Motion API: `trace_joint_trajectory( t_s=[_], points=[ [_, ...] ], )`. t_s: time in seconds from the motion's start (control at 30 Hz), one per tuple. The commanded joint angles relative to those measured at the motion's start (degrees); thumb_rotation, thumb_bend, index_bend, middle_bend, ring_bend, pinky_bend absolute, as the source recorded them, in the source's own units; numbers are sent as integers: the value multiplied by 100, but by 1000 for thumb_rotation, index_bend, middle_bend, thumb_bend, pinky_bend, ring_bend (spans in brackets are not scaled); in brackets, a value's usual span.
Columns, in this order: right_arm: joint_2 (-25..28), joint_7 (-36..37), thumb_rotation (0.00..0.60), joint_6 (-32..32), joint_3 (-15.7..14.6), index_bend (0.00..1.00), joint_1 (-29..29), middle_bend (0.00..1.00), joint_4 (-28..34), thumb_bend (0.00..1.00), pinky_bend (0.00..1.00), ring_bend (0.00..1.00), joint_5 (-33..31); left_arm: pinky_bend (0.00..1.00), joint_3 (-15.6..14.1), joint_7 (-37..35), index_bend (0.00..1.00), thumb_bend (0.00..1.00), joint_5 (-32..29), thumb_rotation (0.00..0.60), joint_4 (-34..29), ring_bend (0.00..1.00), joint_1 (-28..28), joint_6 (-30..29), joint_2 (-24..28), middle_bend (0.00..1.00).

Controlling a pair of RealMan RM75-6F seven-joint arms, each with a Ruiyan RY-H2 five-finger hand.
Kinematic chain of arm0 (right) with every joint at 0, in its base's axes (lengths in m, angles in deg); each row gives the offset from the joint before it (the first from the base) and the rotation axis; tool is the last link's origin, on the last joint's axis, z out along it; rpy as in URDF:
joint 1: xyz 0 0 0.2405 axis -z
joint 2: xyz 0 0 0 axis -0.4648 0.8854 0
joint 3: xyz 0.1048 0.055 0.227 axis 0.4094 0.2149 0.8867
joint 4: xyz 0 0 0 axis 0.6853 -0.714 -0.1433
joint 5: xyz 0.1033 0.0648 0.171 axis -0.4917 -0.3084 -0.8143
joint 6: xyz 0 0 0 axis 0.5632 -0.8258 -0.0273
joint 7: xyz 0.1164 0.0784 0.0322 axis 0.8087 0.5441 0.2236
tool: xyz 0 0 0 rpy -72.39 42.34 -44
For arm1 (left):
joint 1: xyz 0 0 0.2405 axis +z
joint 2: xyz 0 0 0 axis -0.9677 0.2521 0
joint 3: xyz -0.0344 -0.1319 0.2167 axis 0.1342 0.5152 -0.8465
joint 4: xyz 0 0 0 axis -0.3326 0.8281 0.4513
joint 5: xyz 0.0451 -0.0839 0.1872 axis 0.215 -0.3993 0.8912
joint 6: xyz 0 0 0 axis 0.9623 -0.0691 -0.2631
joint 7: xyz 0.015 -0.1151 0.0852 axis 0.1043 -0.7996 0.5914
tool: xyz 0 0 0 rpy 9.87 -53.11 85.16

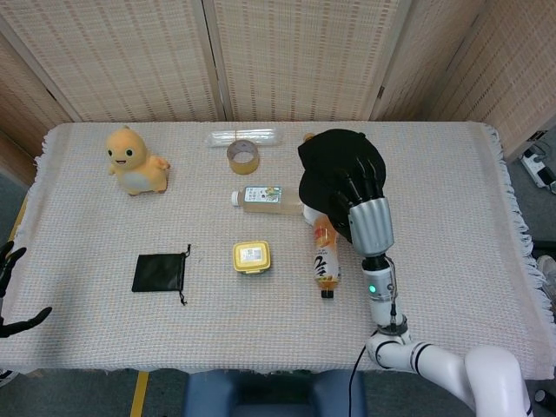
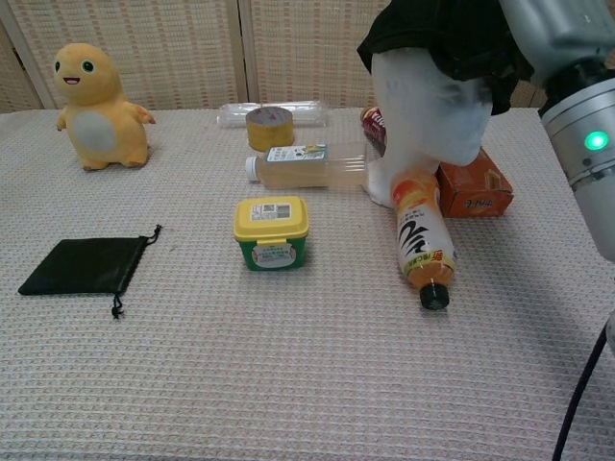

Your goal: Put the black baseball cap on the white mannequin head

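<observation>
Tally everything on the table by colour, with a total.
Black: 2, cap, drawstring pouch
White: 1, mannequin head
Yellow: 3, plush toy, tub, tape roll
Orange: 2, bottle, box
Clear: 2, tea bottle, plastic packet
Red: 1, can
Total: 11
</observation>
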Motion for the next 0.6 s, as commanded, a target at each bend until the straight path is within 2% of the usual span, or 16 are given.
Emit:
trace_joint_trajectory(
  t_s=[0.03,0.1,0.23,0.3,0.43,0.6],
  points=[
    [363,-90,600,-25,-154,48,239,45,411,203,0,0,82,103,3,15,113,189,-12,600,-1,0,-1,7,-6,0],
    [734,-105,600,-16,-347,0,469,7,895,177,0,0,161,103,3,30,113,189,-13,600,-4,0,-3,13,-13,0],
    [1691,43,600,270,-962,0,1024,0,2103,157,0,0,229,103,6,69,113,189,-10,600,-16,0,-1,-1,-28,0],
    [2029,49,600,208,-1222,0,1282,0,2444,144,0,0,326,103,-4,100,113,189,18,600,-25,0,9,-28,-31,0],
    [2522,65,600,-203,-1730,0,1876,0,2763,125,0,0,627,103,-49,168,113,189,119,600,-62,0,26,-74,-36,0],
    [3078,-673,600,-507,-2283,0,2576,0,2768,124,0,0,790,103,-125,283,113,189,262,600,-94,0,25,-82,-32,0]
  ],
)
